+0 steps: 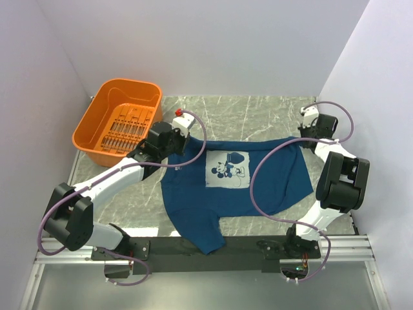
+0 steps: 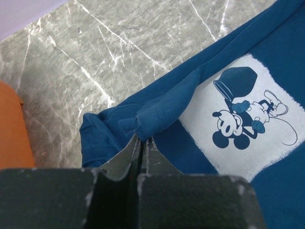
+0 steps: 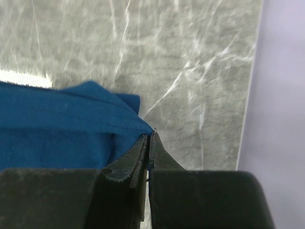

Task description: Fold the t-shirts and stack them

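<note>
One dark navy-blue t-shirt (image 1: 258, 187) lies spread on the marble table, its pale cartoon-mouse print (image 1: 228, 168) facing up. Its lower part hangs over the table's near edge. My left gripper (image 1: 175, 157) is shut on a bunched fold at the shirt's far left edge; in the left wrist view the fabric (image 2: 164, 112) sits pinched between the jaws (image 2: 142, 139), with the print (image 2: 248, 119) to the right. My right gripper (image 1: 304, 141) is shut on the shirt's far right corner; in the right wrist view the cloth (image 3: 62, 124) runs left from the closed jaws (image 3: 149, 134).
An orange plastic basket (image 1: 84, 132) stands at the table's far left corner, and its edge shows in the left wrist view (image 2: 12, 129). White walls close in the left, the back and the right. Bare marble (image 1: 258, 116) lies beyond the shirt.
</note>
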`<state>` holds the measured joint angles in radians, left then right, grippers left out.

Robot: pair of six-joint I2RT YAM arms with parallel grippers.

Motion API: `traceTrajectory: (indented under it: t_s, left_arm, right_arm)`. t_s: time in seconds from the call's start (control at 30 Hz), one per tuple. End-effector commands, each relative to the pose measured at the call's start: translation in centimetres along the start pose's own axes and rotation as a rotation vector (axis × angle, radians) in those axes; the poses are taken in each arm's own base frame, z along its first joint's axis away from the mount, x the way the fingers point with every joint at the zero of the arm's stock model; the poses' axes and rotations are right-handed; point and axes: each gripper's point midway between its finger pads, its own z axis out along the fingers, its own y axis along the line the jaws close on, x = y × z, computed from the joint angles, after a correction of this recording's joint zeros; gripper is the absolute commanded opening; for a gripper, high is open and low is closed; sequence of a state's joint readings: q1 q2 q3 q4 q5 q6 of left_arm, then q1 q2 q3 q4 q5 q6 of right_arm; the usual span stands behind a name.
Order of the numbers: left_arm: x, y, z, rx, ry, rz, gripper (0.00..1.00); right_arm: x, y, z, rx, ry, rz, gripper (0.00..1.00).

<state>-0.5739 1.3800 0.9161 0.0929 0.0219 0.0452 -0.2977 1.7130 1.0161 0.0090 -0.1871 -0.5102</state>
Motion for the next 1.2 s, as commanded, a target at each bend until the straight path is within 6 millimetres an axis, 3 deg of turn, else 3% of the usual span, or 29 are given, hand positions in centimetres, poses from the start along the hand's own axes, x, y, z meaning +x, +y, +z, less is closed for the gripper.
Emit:
traceTrajectory:
  t_s: [0.0, 0.13, 0.27, 0.5, 0.63, 0.77, 1.0, 1.17]
  left_arm:
    - [-1.8, 0.3, -0.5, -0.022, -0.052, 0.016, 0.0]
    - [-2.2, 0.9, -0.6, -0.053, -0.057, 0.016, 0.0]
    - [-2.3, 1.0, -0.5, -0.056, -0.051, 0.019, 0.0]
    - [-2.4, 1.0, -0.5, -0.057, -0.046, 0.03, 0.0]
    - [-2.3, 1.1, -0.5, -0.06, -0.041, 0.033, 0.0]
    - [-2.5, 1.1, -0.5, -0.059, -0.046, 0.027, 0.0]
    - [-2.6, 1.2, -0.6, -0.066, -0.045, 0.025, 0.0]
    - [-2.4, 1.6, -0.5, -0.084, -0.042, 0.027, 0.0]
  right_arm:
    - [-5.7, -3.2, -1.9, 0.094, -0.138, 0.023, 0.02]
    - [-8.3, -4.1, -2.5, 0.12, -0.204, 0.041, 0.02]
    - [-10.3, -2.9, -2.5, 0.107, -0.234, -0.004, 0.02]
    - [-9.4, -2.0, -1.1, 0.144, -0.192, -0.08, 0.02]
    - [-8.1, -3.1, -0.5, 0.21, -0.149, -0.1, 0.01]
    - [-6.7, -5.6, -0.2, 0.319, -0.081, -0.113, 0.01]
    - [-8.0, -7.0, -0.9, 0.423, -0.098, -0.194, 0.01]
    - [-9.1, -5.3, -0.9, 0.383, -0.148, -0.247, 0.01]
